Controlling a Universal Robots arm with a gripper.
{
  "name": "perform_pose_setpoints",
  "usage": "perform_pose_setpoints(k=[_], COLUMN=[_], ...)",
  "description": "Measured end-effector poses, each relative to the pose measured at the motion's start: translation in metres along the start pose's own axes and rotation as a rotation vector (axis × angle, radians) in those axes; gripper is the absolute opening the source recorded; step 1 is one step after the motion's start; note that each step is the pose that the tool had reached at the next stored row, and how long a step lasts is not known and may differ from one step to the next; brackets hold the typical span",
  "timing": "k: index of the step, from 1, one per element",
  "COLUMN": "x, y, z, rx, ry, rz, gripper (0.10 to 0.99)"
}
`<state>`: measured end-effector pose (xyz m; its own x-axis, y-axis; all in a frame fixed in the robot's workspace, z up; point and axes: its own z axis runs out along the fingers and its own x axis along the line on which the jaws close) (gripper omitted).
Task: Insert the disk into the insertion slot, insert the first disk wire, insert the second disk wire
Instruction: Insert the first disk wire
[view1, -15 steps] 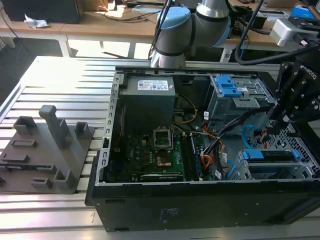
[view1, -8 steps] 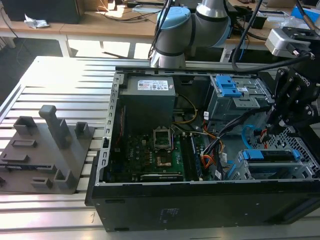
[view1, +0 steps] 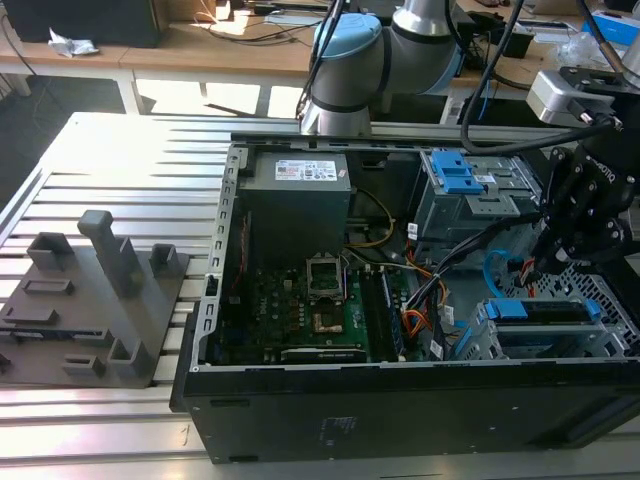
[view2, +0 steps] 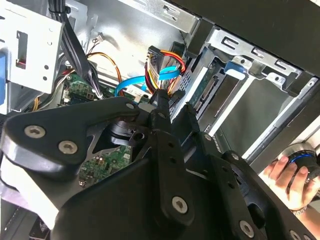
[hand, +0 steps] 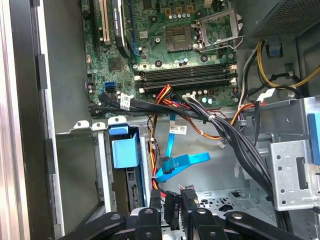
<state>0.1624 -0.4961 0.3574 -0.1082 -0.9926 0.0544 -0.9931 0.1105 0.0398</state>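
Observation:
The disk (view1: 545, 312), grey in its blue carrier, lies inside the insertion slot (view1: 603, 300) at the exterior view's right. In the first wrist view its blue tab (hand: 125, 152) shows in the bay (hand: 101, 165). My gripper (view1: 560, 250) hangs just above the cage. Its jaws (hand: 172, 214) are part open around the dark plug (hand: 171, 202) of the first disk wire (hand: 154, 170), close to the disk's connector edge (view2: 206, 92). The second disk wire (hand: 186, 162), light blue, loops loose beside it, as the second wrist view also shows for this cable (view2: 167, 73).
A taller metal cage (view1: 470, 195) with a blue latch stands behind the slot. Black cable bundles (hand: 220, 127) cross above the bay, near the motherboard (view1: 310, 305). A grey fixture plate (view1: 95, 300) lies outside the case. A person's hand (view2: 290, 175) holds a device beyond the case wall.

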Motion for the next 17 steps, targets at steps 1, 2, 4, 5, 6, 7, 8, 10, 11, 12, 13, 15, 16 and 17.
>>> perform_pose_setpoints(k=[1, 2, 4, 5, 6, 7, 8, 10, 11, 12, 13, 15, 16, 17], x=[0.0000, 0.0000, 0.0000, 0.0000, 0.0000, 0.0000, 0.0000, 0.0019, 0.0059, 0.0114, 0.0171, 0.0257, 0.0294, 0.0330], y=[0.0000, -0.0001, -0.0001, -0.0001, -0.0001, -0.0002, -0.0002, -0.0005, -0.0010, -0.0015, -0.0021, -0.0031, -0.0035, -0.0039], z=[0.0000, 0.0001, 0.0001, 0.0001, 0.0001, 0.0001, 0.0001, 0.0003, 0.0004, 0.0007, 0.0011, 0.0015, 0.0017, 0.0019], rx=[0.000, 0.000, 0.000, 0.000, 0.000, 0.000, 0.000, 0.000, 0.000, 0.000, 0.000, 0.000, 0.000, 0.000], ry=[-0.0001, -0.0001, -0.0002, -0.0002, -0.0002, -0.0002, -0.0002, -0.0004, -0.0001, -0.0002, -0.0004, -0.0002, -0.0003, -0.0003], rz=[0.000, 0.000, 0.000, 0.000, 0.000, 0.000, 0.000, 0.000, 0.000, 0.000, 0.000, 0.000, 0.000, 0.000], gripper=[0.302, 0.302, 0.224, 0.173, 0.173, 0.173, 0.173, 0.173, 0.173, 0.173, 0.173, 0.173, 0.173, 0.173])
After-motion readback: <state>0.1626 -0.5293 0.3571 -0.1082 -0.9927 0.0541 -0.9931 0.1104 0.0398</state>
